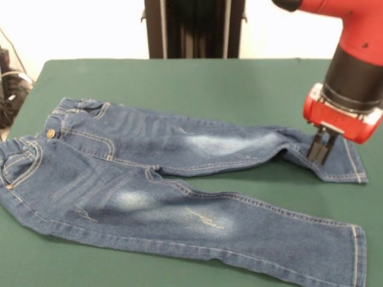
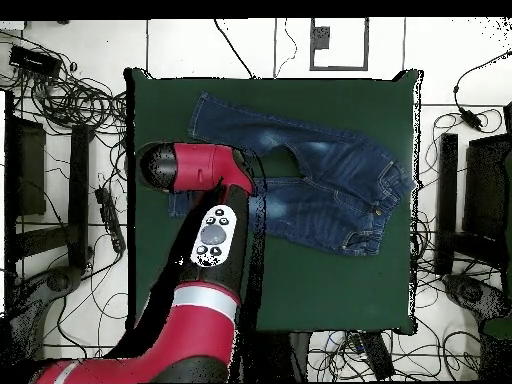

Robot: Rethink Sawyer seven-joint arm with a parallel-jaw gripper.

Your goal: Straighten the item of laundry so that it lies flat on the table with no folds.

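While pale floor strewn with black cables [image 2: 75, 100] surrounds it on every side in the overhead view, the dark green table [image 1: 197, 78] fills most of the scene, its felt-like cover smooth and bare apart from the laundry. On it lie the small blue jeans [image 1: 149, 179], spread wide with both legs apart, waistband toward one end and hems toward the other; faded pale patches mark the thighs. The red and black arm [image 2: 205, 300] reaches over the table. Its gripper [image 1: 320, 149] points down onto the far leg near the hem, and its black jaws stand close together, apparently pinching the denim there.
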